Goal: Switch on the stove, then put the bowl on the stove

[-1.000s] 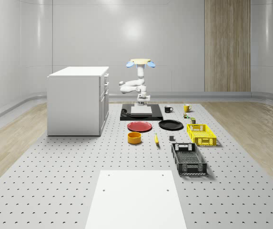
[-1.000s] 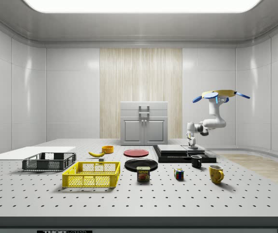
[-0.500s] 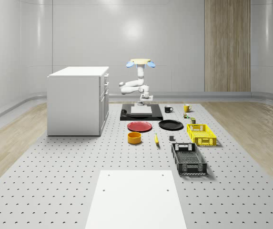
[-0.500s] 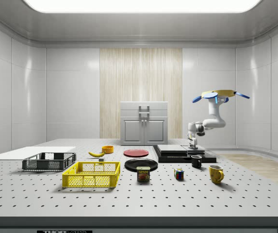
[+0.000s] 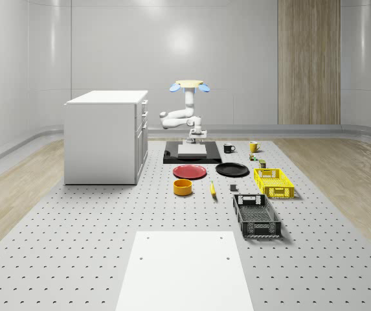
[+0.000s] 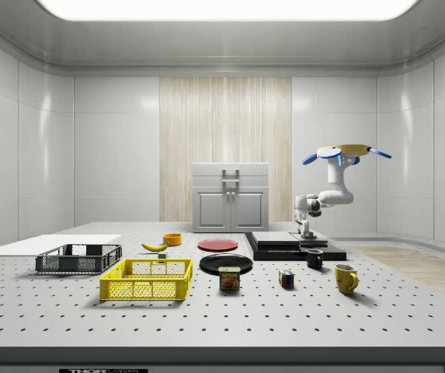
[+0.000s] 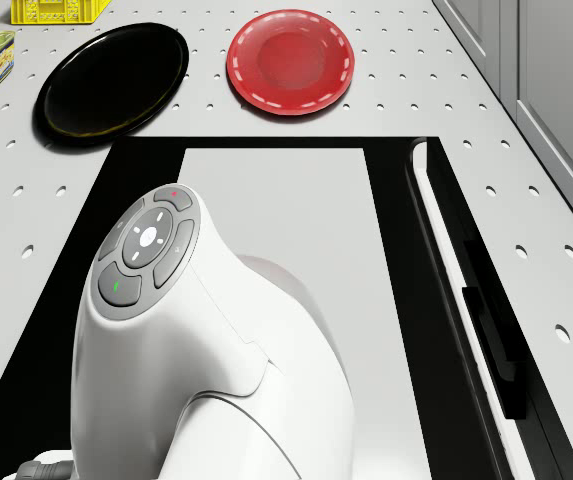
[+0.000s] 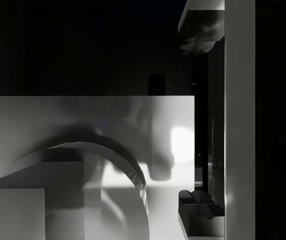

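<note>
1. The drone (image 5: 189, 85) hovers over the stove's (image 5: 213, 159) far end. The gripper (image 6: 306, 230) hangs just above the plate, claw spread wide and empty.
2. Risk, I reckon: the switch strip (image 7: 486, 330) runs along the stove's edge nearest the cabinet (image 5: 106, 136), so pushing down from here hits the plate instead.
3. The bowl (image 5: 182, 187) sits near-side of the red plate (image 5: 190, 171), looks empty.
4. The yellow crate (image 5: 274, 182) and black crate (image 5: 256, 214) look empty too.

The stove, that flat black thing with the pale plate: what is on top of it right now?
No pot or bowl sits on the stove. The tool hangs just over its pale plate, beneath the hovering drone. The orange bowl still sits on the table. The arm hides part of the plate.
</note>
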Tool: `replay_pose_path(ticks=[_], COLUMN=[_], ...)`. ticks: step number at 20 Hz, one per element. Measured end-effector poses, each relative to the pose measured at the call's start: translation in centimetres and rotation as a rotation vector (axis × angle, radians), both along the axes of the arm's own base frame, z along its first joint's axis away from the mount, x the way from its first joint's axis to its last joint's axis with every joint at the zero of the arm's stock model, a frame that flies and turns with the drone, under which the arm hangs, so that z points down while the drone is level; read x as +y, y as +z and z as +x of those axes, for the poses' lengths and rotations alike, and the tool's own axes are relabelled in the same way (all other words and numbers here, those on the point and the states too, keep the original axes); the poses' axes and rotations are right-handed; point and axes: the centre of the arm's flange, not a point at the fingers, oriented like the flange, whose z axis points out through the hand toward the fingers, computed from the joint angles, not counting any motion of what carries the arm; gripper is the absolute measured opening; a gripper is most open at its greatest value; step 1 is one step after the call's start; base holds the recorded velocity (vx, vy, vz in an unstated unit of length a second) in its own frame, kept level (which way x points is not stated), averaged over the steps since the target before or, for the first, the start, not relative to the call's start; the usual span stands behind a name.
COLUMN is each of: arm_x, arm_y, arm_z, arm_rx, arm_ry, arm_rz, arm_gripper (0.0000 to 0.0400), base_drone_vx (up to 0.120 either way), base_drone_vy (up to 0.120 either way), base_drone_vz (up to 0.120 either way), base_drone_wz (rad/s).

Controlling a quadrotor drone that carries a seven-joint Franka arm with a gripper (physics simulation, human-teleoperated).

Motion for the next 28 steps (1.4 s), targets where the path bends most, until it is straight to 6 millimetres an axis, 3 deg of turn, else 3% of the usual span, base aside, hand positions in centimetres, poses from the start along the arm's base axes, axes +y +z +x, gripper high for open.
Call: replay_pose_path(ticks=[5,9,13,28], arm_x=[2.2,4.1,5.3,6.3], arm_y=[0.0,0.0,0.0,0.0], arm_z=[0.0,0.0,0.0,0.0], arm_rx=[0.000,0.000,0.000,0.000], arm_ry=[0.000,0.000,0.000,0.001], arm_rz=[0.000,0.000,0.000,0.000], arm_gripper=[0.0400,0.0400,0.0400,0.0400], base_drone_vx=[0.000,0.000,0.120,0.120], base_drone_vy=[0.000,0.000,-0.060,-0.011], base_drone_vz=[0.000,0.110,0.100,0.000], base_drone_wz=[0.000,0.000,0.000,0.000])
